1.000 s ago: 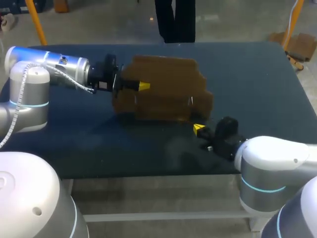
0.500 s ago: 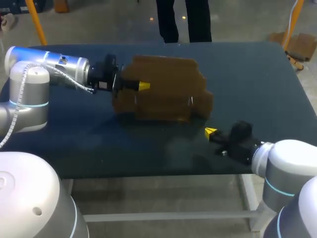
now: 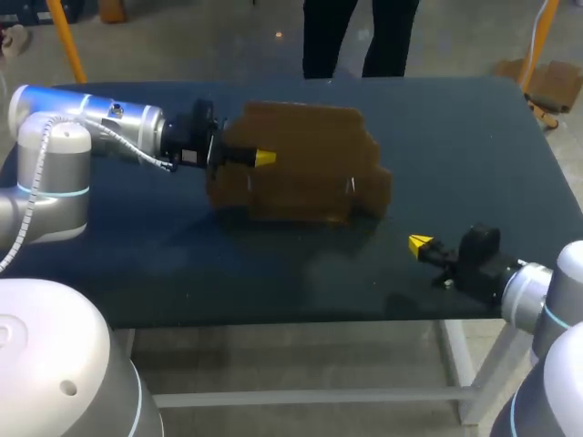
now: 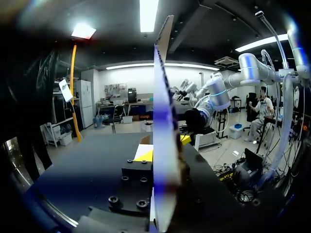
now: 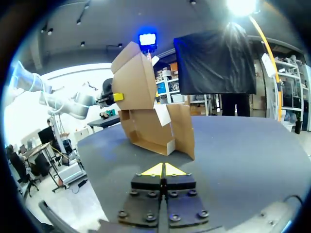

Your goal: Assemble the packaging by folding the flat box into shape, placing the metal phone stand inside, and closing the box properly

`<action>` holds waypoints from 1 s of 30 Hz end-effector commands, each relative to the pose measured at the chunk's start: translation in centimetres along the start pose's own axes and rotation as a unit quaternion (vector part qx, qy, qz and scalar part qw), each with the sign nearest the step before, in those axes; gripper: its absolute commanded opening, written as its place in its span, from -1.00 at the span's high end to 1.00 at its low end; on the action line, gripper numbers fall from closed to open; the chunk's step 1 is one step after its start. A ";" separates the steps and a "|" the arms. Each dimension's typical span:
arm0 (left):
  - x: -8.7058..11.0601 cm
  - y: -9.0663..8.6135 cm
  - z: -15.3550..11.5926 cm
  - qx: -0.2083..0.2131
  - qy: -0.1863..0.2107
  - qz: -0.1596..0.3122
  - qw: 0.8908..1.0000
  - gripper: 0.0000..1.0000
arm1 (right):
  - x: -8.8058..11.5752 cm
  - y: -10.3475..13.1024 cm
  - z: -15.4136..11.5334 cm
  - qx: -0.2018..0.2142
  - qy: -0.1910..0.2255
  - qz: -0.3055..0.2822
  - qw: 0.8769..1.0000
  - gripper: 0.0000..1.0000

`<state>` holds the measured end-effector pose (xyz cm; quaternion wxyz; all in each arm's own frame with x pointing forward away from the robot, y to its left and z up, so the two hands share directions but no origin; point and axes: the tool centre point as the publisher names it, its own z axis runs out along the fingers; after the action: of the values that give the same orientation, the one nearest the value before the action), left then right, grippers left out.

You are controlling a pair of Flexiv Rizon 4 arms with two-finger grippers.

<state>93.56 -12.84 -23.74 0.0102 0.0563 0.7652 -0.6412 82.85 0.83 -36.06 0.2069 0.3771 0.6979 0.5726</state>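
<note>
Closest in, the right gripper (image 3: 421,244) moved low over the worktop (image 3: 474,155) near the front edge. It was clenched on nothing at all and well apart from the box (image 3: 310,173). My read: it was still on the move, getting ready to open and come back in on the box. Bare surface lay between it and the cardboard, so it had a straight run back in. The front edge was close under its arm, though, which left little slack on that side.

Mid-worktop, the box stood half-formed, brown panels up. Its lower walls rested on the surface and its inside showed toward the right gripper. The left gripper (image 3: 262,158) came in from the left and was clamped on an upper flap (image 5: 132,77), with a yellow tip on each face of the board (the left wrist view showed that panel edge-on, running straight out of the grip). That hold looked like an anchor: flap up, mouth open, light carton kept from sliding.

Farther on, open dark worktop ran to the right of the box and behind it up to the far edge, giving plenty of room to swing panels. The phone stand was nowhere I could see, so loading seemed some way off.
</note>
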 end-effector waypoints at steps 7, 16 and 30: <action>0.1 0.2 -0.1 0.000 0.000 0.000 1.000 1.00 | -1.2 -0.2 -0.1 0.021 -0.009 -0.045 0.999 0.35; 0.1 0.2 -0.1 0.000 0.000 0.000 1.000 1.00 | -3.3 0.3 -0.1 0.020 0.006 -0.064 0.998 -0.87; 0.1 0.2 -0.1 0.000 0.000 0.000 1.000 1.00 | -5.4 1.3 3.2 0.032 0.032 -0.112 0.993 -1.00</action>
<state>93.56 -12.83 -23.73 0.0103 0.0563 0.7652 -0.6412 87.92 -1.64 -36.41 0.2390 0.2864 0.7563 0.5375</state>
